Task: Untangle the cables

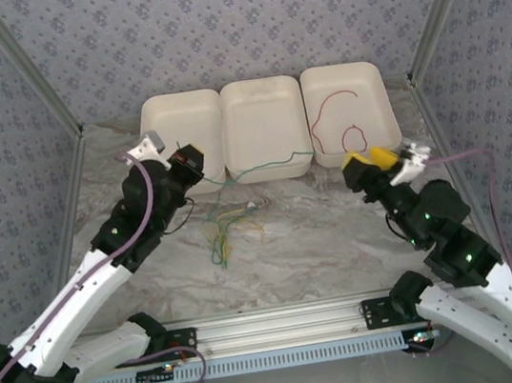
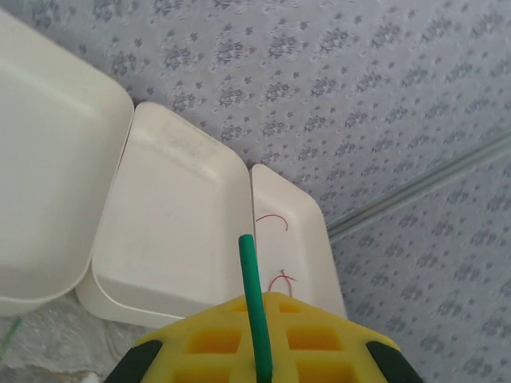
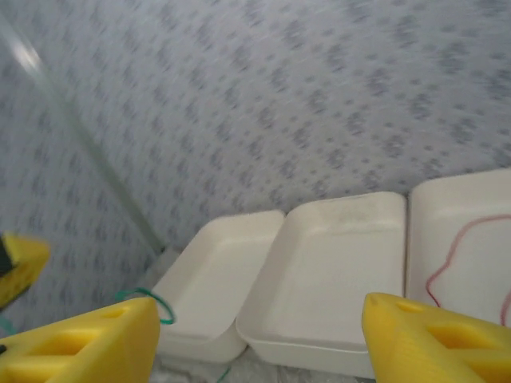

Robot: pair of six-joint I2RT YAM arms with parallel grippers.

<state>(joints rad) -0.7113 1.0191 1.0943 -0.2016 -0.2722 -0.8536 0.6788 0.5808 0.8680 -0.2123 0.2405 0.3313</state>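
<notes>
Currently left gripper (image 1: 190, 159) pinching green cable (image 1: 276, 161) left of middle tray (image 1: 260, 90); right gripper (image 1: 367, 158) gaping wide. Cable likely light, limp; best hold close to tangle (image 1: 222, 231).

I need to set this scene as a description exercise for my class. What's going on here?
Two robot arms are sorting out thin cables. The left gripper pinches a green cable that runs along the front of the middle tray. The right gripper is open and holds nothing. A red cable lies in the right tray, and a yellow-green tangle remains on the table.
</notes>
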